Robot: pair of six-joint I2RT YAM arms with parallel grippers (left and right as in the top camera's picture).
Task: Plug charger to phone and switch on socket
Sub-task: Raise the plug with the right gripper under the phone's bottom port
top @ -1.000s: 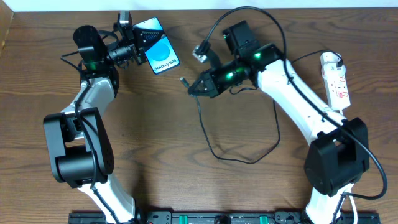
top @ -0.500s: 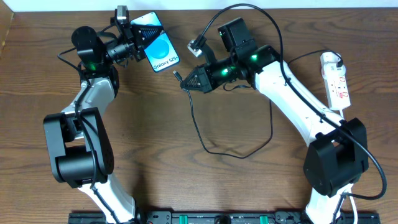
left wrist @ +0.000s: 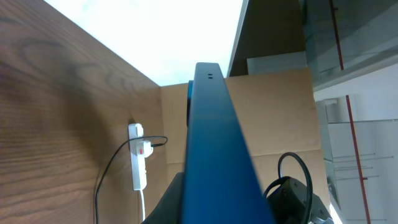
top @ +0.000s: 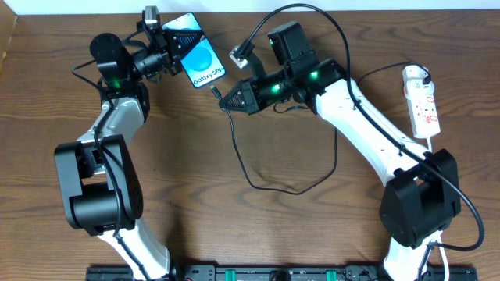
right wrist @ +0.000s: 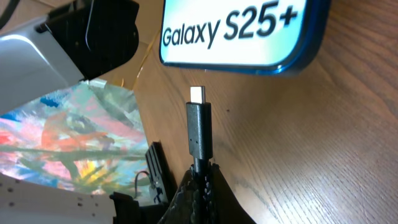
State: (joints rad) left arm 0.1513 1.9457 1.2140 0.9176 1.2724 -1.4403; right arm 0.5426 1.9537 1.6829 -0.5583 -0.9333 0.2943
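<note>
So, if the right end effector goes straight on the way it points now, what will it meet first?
Probably the phone. The cable plug held in the right end effector aims at its bottom edge and would arrive first, across a small gap. Depth is unclear, so it may pass slightly off.

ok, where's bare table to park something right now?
Widest bare table: between the left arm and the charger loop, down to the near edge. Smaller patch inside that loop. Crowded up top: the phone in the left gripper, the right gripper holding the plug beside it. The socket lines the right edge.
</note>
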